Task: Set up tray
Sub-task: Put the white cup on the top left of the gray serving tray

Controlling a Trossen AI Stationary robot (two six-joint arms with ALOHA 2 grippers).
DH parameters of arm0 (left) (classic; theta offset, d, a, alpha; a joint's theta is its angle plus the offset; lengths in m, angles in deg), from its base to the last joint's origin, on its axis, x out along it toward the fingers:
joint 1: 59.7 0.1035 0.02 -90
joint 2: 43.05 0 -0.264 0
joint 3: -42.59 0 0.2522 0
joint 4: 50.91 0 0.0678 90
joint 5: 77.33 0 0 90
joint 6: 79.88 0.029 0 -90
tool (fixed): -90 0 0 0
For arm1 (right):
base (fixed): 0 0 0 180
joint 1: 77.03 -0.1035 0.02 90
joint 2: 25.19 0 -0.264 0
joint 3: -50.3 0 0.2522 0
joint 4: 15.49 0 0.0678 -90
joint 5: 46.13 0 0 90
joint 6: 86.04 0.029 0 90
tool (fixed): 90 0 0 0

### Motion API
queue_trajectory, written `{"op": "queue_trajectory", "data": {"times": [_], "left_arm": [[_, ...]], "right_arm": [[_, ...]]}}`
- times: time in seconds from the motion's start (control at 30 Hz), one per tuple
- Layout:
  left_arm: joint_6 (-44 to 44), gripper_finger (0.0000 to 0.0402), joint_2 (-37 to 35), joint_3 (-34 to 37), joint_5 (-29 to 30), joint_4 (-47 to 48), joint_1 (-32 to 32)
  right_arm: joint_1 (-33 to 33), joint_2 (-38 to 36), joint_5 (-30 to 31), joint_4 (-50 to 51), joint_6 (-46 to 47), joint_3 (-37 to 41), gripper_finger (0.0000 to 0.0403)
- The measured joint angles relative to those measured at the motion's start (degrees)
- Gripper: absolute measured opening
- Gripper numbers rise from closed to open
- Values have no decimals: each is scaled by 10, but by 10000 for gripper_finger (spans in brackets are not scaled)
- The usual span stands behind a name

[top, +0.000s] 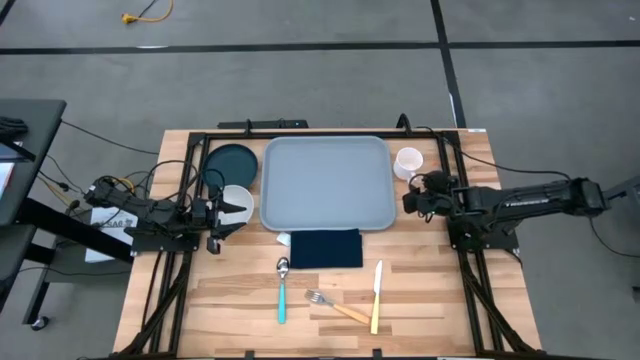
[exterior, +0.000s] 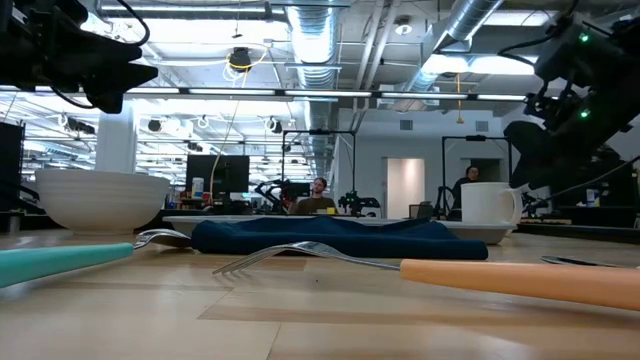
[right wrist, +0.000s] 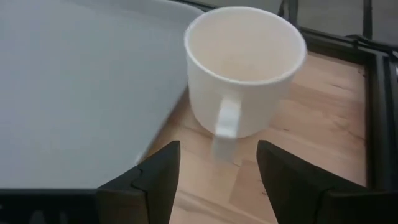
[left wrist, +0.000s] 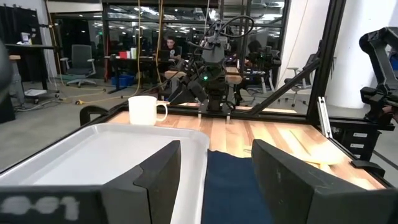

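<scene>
The light grey-blue tray [top: 325,183] lies flat at the table's middle. A white mug [top: 408,162] stands upright on the wood just beyond the tray's right edge, its handle [right wrist: 227,118] turned toward my right gripper [right wrist: 217,180]. That gripper is open, tipped downward, a short way on the near side of the mug and clear of it. My left gripper [top: 234,208] is open and level, hovering above a white bowl [top: 238,200] at the tray's left edge; in the left wrist view its fingers [left wrist: 155,180] look across the tray [left wrist: 93,155].
A round dark teal plate [top: 232,162] lies left of the tray, beyond the bowl. A navy napkin [top: 325,248] lies at the tray's near edge. Nearer the front lie a teal-handled spoon [top: 282,290], an orange-handled fork [top: 335,305] and a yellow-handled knife [top: 377,295]. A black frame borders the table.
</scene>
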Motion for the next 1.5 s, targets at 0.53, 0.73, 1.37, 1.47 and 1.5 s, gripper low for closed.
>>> {"op": "queue_trajectory", "data": {"times": [0.53,0.73,1.37,1.47,1.5], "left_arm": [[-1,187,0,0,0,0,0],[-1,187,0,0,0,0,0],[-6,187,0,0,0,0,0],[-6,187,0,0,0,0,0],[-6,187,0,0,0,0,0]], "right_arm": [[64,60,-6,-26,-13,0,204],[92,88,-25,-41,-17,0,204],[142,183,-55,-145,-69,0,136],[141,184,-55,-151,-68,0,102],[141,184,-56,-151,-68,0,90]]}}
